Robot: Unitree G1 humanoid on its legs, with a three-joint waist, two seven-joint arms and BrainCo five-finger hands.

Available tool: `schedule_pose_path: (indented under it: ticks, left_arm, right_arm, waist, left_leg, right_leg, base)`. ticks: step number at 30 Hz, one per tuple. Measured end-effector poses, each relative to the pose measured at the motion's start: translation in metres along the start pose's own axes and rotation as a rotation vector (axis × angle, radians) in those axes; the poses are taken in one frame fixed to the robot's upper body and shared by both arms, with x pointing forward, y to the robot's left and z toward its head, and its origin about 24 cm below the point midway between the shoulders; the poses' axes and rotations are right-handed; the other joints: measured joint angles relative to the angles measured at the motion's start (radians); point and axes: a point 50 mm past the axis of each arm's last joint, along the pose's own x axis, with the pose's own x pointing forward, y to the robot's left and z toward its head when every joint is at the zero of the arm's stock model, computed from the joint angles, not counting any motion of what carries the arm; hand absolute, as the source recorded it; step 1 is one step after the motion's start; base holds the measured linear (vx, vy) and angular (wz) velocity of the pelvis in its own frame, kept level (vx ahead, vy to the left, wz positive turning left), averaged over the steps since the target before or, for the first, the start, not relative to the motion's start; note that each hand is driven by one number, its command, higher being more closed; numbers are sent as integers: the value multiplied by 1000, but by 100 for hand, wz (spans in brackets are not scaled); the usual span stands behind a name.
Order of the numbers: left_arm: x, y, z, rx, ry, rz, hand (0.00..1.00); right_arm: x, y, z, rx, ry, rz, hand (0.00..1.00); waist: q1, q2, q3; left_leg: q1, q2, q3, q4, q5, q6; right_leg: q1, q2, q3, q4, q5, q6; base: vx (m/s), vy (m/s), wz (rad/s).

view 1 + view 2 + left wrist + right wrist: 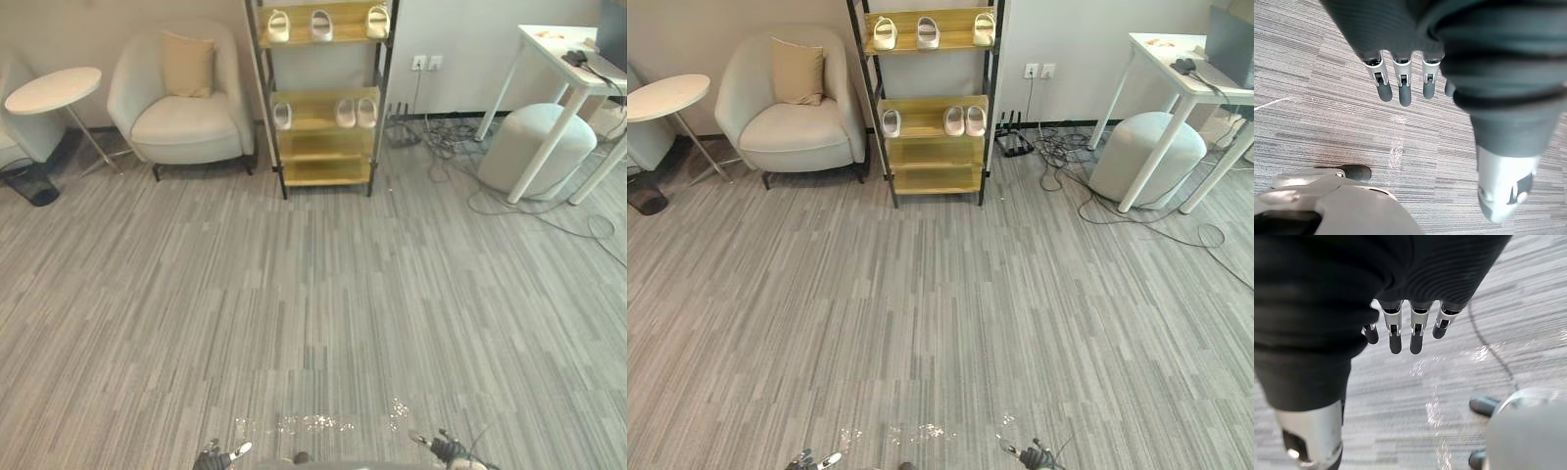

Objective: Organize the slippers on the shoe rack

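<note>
So the black-framed shoe rack with yellow wooden shelves (325,147) is way across the room against the far wall, well apart from the robot. The top shelf has three white slippers (320,24) spread along it: one at the left end, one about mid-shelf, one at the right end. The next shelf down has another three white slippers (345,112), a single one on the left and two sitting right beside each other on the right. Both hands are down low at the near edge over the grey striped carpet floor (313,294). The left hand (1402,83) has its fingers hanging straight and relaxed with nothing in them, and the right hand (1415,328) is the same, fingers straight, holding nothing. Left of the rack there's a cream upholstered armchair (186,122) with a tan square cushion (188,65) on it, and a round white side table (54,90) further left. On the right, a round white pouf (537,145) sits under a white desk (563,64), with a tangle of dark cables (446,137) on the floor near the wall.
</note>
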Motion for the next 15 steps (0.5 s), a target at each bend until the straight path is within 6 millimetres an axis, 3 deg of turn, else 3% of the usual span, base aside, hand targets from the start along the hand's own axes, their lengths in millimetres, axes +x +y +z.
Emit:
schedule_pose_path:
  ticks: [6,15]
  left_arm:
    - [1,-1,5,27,-15,-8,0]
    - [2,-1,7,28,-21,-7,0]
  right_arm:
    - [2,9,11,-69,-33,26,0]
    - [2,11,11,-88,-35,30,0]
  waist:
    - [4,4,16]
    - [9,0,26]
  left_leg:
    - [15,-1,0,-12,0,0]
    - [19,-1,1,-23,0,0]
  right_leg:
    - [10,0,0,-2,-5,10]
    - [9,0,0,-2,-5,10]
  base:
    - [-4,-6,0]
    - [-15,-5,0]
